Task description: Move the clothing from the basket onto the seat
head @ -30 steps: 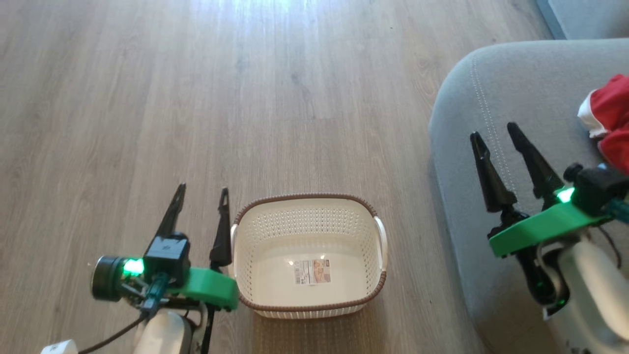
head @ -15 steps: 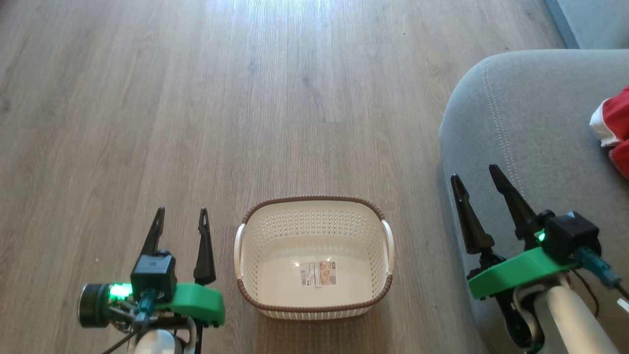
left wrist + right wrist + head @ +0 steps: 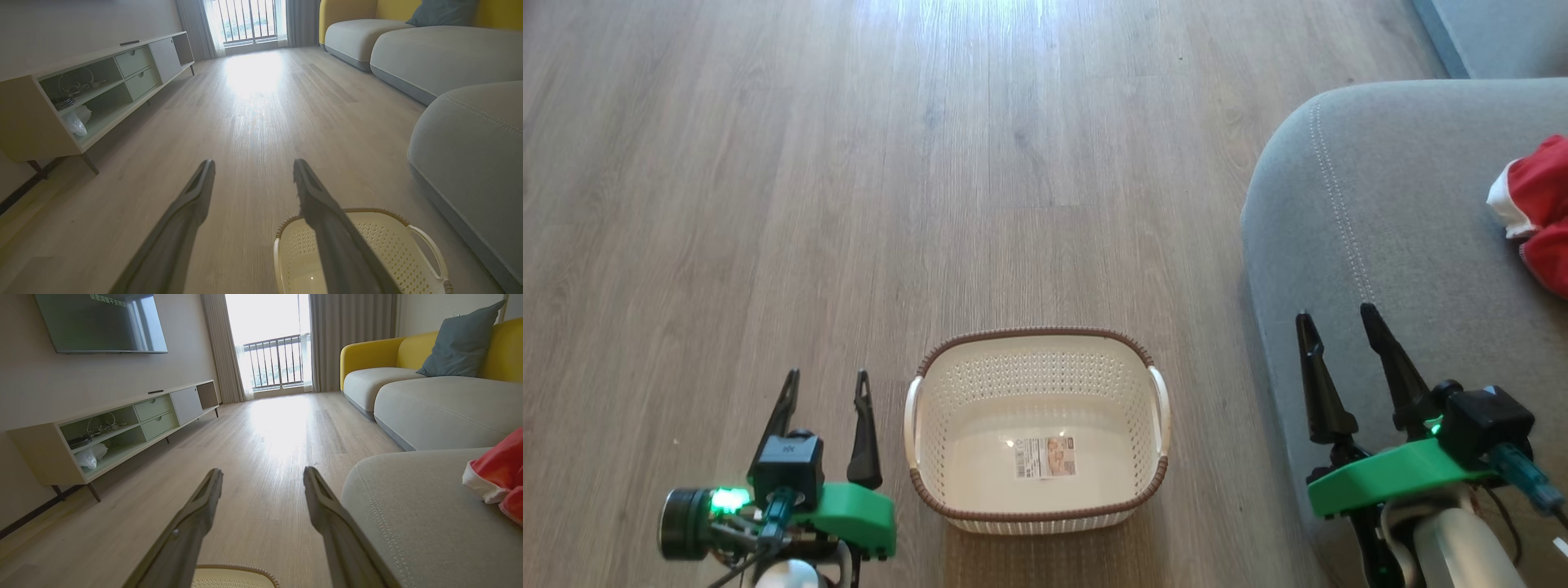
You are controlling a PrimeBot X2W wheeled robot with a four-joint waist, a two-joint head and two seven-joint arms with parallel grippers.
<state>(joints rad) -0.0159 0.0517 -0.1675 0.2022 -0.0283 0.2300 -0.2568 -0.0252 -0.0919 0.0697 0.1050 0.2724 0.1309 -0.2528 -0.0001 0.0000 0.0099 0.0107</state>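
The cream basket (image 3: pixel 1036 514) with a brown rim stands on the wooden floor, holding just a label sticker (image 3: pixel 1045 456). The red and white clothing (image 3: pixel 1535 208) lies on the grey seat (image 3: pixel 1388 212) at the right edge; in the right wrist view the clothing (image 3: pixel 500 475) rests on the seat (image 3: pixel 412 514). My left gripper (image 3: pixel 825 382) is open, just left of the basket, nothing between its fingers. My right gripper (image 3: pixel 1338 320) is open over the seat's front edge, apart from the clothing. The left wrist view shows the basket (image 3: pixel 412 232) beside the open left gripper (image 3: pixel 252 167).
A low TV cabinet (image 3: pixel 102 433) lines the left wall under a wall-mounted screen (image 3: pixel 102 322). More grey sofa cushions (image 3: pixel 441 408) and a yellow sofa back with a blue pillow (image 3: pixel 459 343) stand to the right. Bare wooden floor (image 3: pixel 849 180) stretches ahead toward a balcony window.
Both grippers have drawn back toward the bottom of the head view, still open. The right gripper moved away from the clothing. The head camera has shifted slightly.
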